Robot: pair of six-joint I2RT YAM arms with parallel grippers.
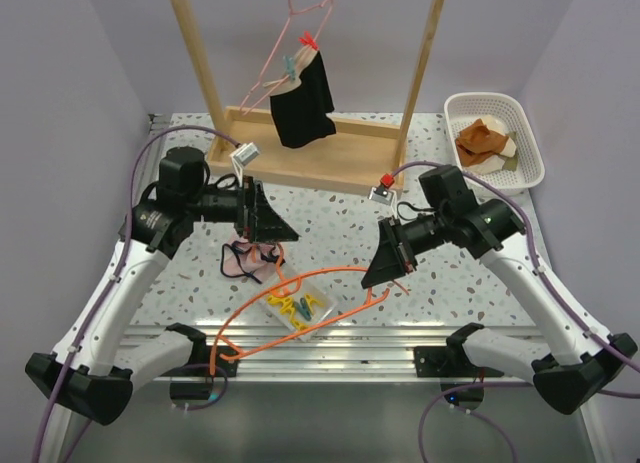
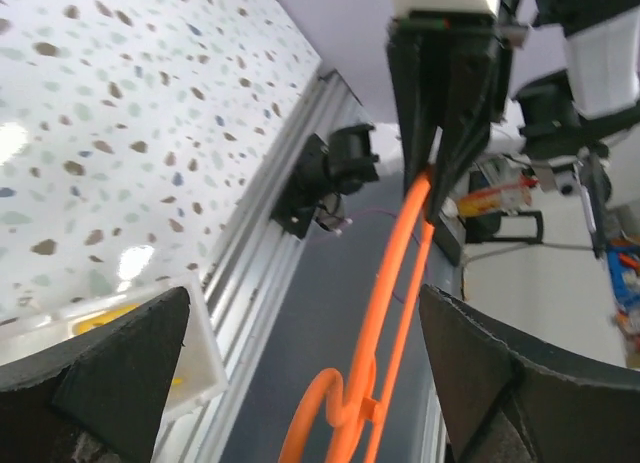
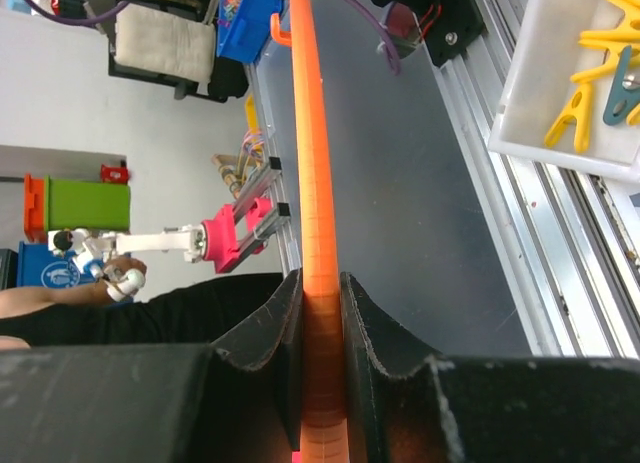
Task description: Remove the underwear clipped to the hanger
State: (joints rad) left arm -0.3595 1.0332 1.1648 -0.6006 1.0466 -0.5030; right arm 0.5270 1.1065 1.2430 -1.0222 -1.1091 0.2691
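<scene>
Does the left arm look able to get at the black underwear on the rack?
Probably yes: the left gripper is open, and nothing stands between it and the black underwear hanging on the wooden rack.

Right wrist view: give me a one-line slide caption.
Right end effector clamped on the orange hanger, clip tray at upper right.

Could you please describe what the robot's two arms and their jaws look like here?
The left arm and right arm both have white shells over the long links, with black joints and black bases. A purple cable runs along each. The jaws are matte black and wedge-shaped.
</scene>
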